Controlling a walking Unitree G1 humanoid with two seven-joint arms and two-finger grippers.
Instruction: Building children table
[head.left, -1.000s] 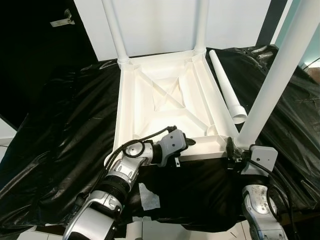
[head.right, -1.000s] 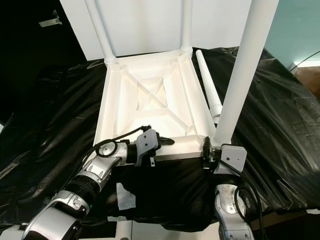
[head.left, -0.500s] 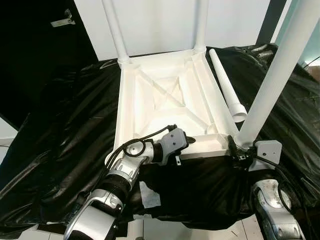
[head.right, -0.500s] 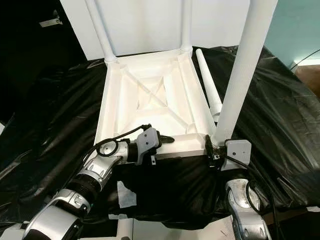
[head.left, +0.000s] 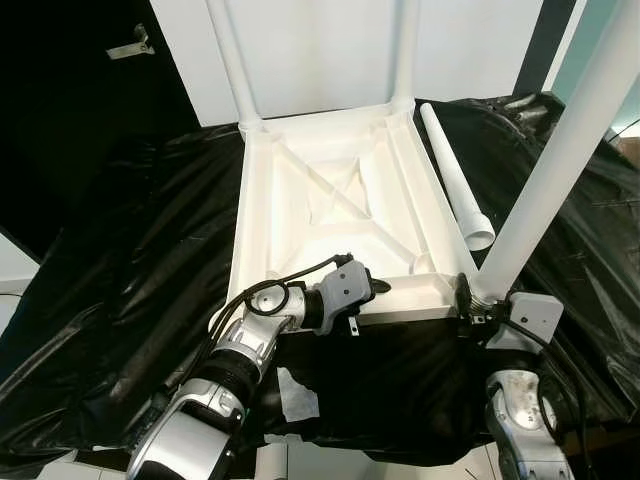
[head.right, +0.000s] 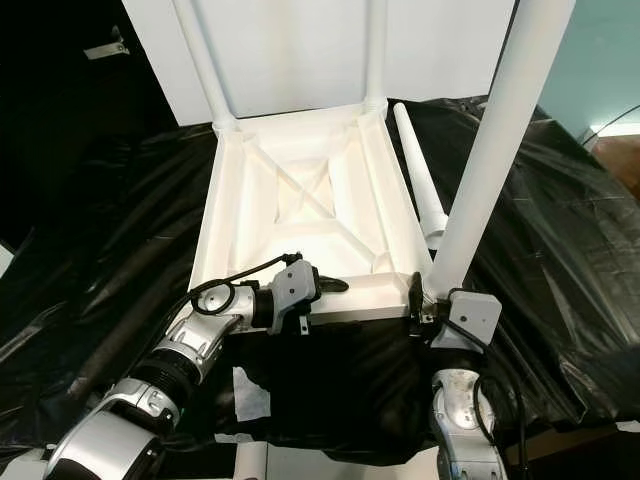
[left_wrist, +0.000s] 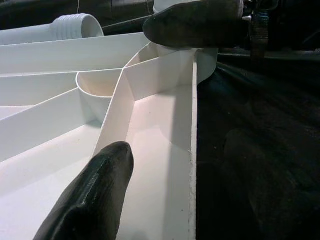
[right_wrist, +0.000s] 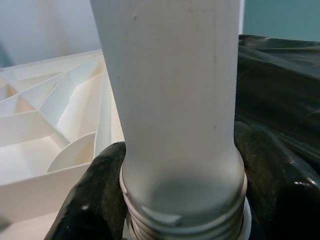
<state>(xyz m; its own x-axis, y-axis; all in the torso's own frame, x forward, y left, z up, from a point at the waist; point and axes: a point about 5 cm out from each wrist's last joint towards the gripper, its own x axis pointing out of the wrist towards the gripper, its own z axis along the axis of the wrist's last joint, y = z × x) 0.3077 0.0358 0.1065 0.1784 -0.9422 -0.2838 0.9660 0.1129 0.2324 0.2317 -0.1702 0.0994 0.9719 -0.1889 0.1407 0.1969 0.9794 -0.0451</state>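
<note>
The right tool (right_wrist: 180, 200) is clenched on the threaded base of a white table leg (head.left: 545, 190), one black finger (right_wrist: 92, 195) on each side of it. That leg stands tilted at the near right corner of the upturned white tabletop (head.left: 330, 200), rising up and to the right. The left tool (left_wrist: 165, 80) is spread open over the tabletop's near rim, one finger (left_wrist: 95, 195) inside the ribbed underside, the other outside the rim, over the sheeting. The tabletop lies upside down on a counter draped in black plastic sheeting (head.left: 130, 260). Two more legs (head.left: 230, 60) stand upright in its far corners. A loose leg (head.left: 455, 180) lies on the sheeting just beside the tabletop's right edge. A scrap of white tape (head.left: 297, 392) sticks to the sheeting near the left arm
</note>
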